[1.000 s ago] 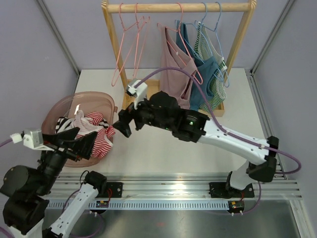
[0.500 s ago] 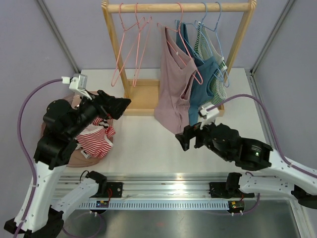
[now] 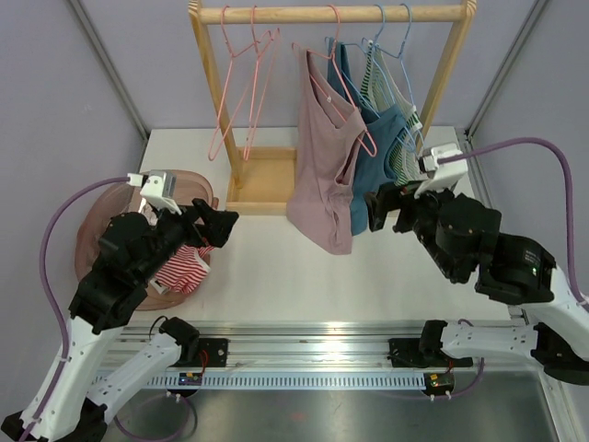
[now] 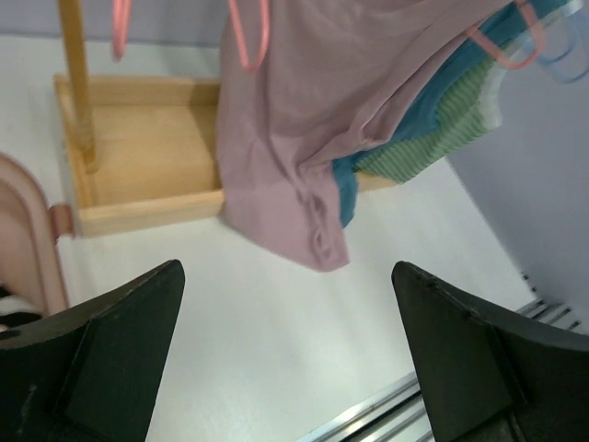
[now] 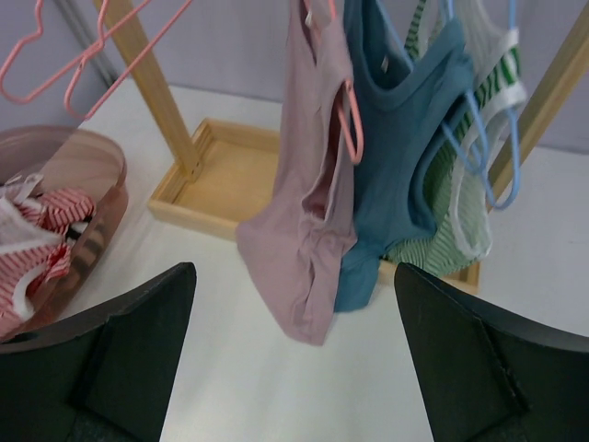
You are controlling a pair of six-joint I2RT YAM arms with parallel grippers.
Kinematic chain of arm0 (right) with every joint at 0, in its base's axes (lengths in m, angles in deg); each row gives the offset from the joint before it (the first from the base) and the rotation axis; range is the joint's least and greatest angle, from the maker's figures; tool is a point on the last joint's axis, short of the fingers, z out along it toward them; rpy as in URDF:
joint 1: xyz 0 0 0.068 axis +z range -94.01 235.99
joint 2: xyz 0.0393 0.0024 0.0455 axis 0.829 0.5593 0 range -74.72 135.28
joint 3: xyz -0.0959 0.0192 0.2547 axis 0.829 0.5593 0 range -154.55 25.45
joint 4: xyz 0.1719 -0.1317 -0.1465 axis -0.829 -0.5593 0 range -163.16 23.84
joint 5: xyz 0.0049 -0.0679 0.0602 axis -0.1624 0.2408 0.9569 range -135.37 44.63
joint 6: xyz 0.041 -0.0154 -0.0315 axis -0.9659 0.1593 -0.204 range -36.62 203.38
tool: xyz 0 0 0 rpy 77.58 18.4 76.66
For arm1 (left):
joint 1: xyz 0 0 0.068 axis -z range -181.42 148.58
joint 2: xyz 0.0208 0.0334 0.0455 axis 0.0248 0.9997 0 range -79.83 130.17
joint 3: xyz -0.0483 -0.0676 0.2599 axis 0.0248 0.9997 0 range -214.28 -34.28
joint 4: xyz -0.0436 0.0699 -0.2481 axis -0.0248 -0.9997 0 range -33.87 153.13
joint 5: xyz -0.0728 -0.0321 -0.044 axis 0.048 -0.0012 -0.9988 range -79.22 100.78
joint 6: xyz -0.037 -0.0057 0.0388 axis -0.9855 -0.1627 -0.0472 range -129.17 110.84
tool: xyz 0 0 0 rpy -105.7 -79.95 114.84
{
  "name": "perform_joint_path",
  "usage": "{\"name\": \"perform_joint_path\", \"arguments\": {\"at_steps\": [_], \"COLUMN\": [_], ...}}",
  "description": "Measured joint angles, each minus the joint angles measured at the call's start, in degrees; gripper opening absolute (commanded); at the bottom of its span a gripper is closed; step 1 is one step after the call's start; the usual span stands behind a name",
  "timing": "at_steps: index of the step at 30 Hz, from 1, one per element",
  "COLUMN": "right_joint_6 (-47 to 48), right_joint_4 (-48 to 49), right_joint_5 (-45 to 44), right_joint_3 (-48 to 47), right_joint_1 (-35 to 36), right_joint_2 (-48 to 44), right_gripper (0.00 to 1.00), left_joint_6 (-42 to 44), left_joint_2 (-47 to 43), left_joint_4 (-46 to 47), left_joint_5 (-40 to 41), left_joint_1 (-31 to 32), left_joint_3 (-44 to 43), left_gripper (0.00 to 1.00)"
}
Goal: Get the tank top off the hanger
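Plainly, the mauve tank top (image 3: 322, 157) is on its pink hanger (image 3: 366, 143), which hooks over the wooden rail (image 3: 276, 14) of the clothes rack at the far edge of the tabletop (image 3: 276, 267). It droops low in front of the rack's base tray (image 3: 262, 180); whether its hem touches the tabletop cannot be told. Just beside it, toward the right edge, hang a blue top (image 3: 377, 129) and a green-striped top (image 3: 400, 152) on pale blue hangers. Empty pink hangers (image 3: 241, 92) sit on the rail's left part.

The left end effector (image 3: 221, 224) is released, fingers spread with nothing between them, above the inner rim of the pink basin (image 3: 101, 207) at the tabletop's left edge. A red-striped garment (image 3: 179, 262) lies in that basin. The right end effector (image 3: 386, 210) is also spread wide and empty, near the lower hems of the blue and green tops, apart from the mauve one.
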Motion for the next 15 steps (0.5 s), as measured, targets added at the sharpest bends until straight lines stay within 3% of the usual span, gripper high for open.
{"name": "perform_joint_path", "arguments": {"at_steps": [7,15], "right_joint_6": [6.05,10.67], "right_joint_4": [0.72,-3.15], "right_joint_5": [8.37,27.02], "right_joint_3": [-14.93,-36.79], "right_joint_1": [-15.47,-30.88], "right_joint_2": [16.28,36.37], "right_gripper": [0.95,0.90], "left_joint_6": [4.33,7.17], "left_joint_2": [-3.98,-8.50], "left_joint_4": [-3.37,-3.82], "left_joint_5": [3.39,3.34], "left_joint_1": [0.02,0.07], "left_joint_3": [8.22,14.36], "left_gripper": [0.99,0.99]}}
